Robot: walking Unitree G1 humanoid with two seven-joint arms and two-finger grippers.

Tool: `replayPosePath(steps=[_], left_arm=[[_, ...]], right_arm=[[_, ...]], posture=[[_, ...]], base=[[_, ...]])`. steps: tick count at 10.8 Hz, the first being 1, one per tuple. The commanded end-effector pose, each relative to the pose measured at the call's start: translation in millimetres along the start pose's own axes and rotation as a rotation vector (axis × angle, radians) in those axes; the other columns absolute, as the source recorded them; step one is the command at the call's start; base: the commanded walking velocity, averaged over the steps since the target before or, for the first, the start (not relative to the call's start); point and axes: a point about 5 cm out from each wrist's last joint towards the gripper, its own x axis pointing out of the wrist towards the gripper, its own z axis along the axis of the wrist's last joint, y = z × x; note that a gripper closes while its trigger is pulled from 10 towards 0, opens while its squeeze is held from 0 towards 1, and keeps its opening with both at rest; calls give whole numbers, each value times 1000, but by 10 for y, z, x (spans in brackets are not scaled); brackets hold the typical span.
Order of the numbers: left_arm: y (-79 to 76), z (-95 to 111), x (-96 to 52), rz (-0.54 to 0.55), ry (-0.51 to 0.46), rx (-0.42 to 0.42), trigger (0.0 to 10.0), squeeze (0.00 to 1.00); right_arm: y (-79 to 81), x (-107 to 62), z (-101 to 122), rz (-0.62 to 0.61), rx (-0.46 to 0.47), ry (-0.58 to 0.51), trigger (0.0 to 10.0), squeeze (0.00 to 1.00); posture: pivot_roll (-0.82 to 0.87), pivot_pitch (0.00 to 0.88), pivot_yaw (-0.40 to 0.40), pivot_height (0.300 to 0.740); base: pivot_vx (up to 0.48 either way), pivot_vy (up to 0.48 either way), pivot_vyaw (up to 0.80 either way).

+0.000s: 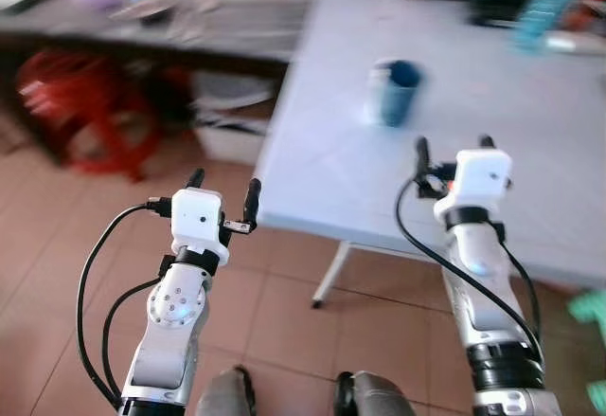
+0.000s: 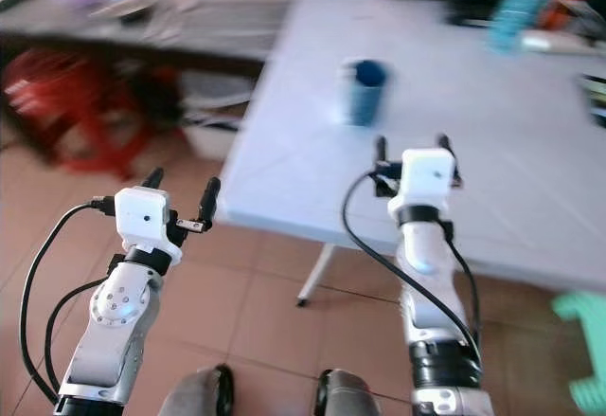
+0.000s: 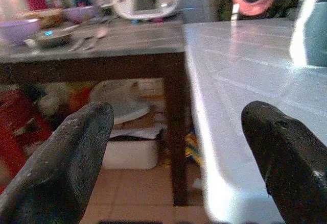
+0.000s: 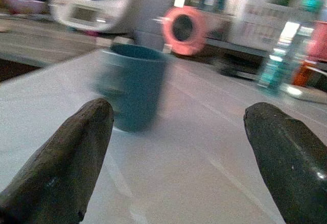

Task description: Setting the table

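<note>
One blue cup (image 1: 396, 92) stands on one pale table (image 1: 511, 179), and one darker table (image 1: 218, 18) runs along the far left — two tables in all. Two grippers — the left gripper (image 1: 223, 193) and the right gripper (image 1: 454, 148) — each spread two black fingers. One red stool (image 1: 80, 113) sits at far left.

head eyes: high, facing forward and down over both arms, desk (image 1: 530, 141) at 1 o'clock | left wrist: low, level with the desk edge, close | right wrist: just above the desk, near cup (image 4: 134, 89) at 12 | shared: cup, desk
</note>
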Motion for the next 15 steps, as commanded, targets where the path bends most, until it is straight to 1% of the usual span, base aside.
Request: replayPosePath(steps=[1,3,4,5,6,7,8,9,10,11,13,15], left_arm=[[17,-10,-14,3,4,10,10000,0],[20,-8,-63,-4,20,12,10000,0],[23,8,-103,-8,25,14,10000,0],[27,5,-152,-15,37,18,10000,0],[43,18,-229,-23,55,22,10000,0],[49,12,-270,-29,70,29,10000,0],[54,33,-314,-42,81,37,10000,0],[56,43,-330,-43,84,36,10000,0],[72,45,-370,-39,100,37,10000,0],[97,65,-386,-38,107,41,10000,0],[124,84,-404,-43,115,50,10000,0],[133,83,-409,-41,125,40,10000,0]], right_arm=[[3,-1,-20,5,7,12,10000,0],[17,33,11,6,20,4,10000,0],[8,66,41,1,28,-1,10000,0],[0,108,54,0,29,-1,10000,0],[-5,179,103,-1,30,-10,10000,0],[-2,229,119,-4,37,-8,10000,0],[59,314,159,1,54,-5,10000,0],[93,359,183,8,59,-6,10000,0],[154,444,239,18,70,-7,10000,0],[184,519,310,9,116,-5,10000,0],[220,594,389,10,122,-20,10000,0],[219,625,455,1,122,-31,10000,0]], posture=[[-8,162,11,740],[0,200,18,740],[9,234,23,740],[13,246,26,740],[30,293,36,740],[39,312,36,740],[53,354,32,740],[55,363,32,740],[68,377,30,740],[84,383,34,740],[91,385,39,740],[86,386,44,740]], base=[[0,0,0],[0,0,0],[0,0,0],[0,0,0],[0,0,0],[0,0,0],[0,0,0],[0,0,0],[0,0,0],[0,0,0],[0,0,0],[0,0,0]])
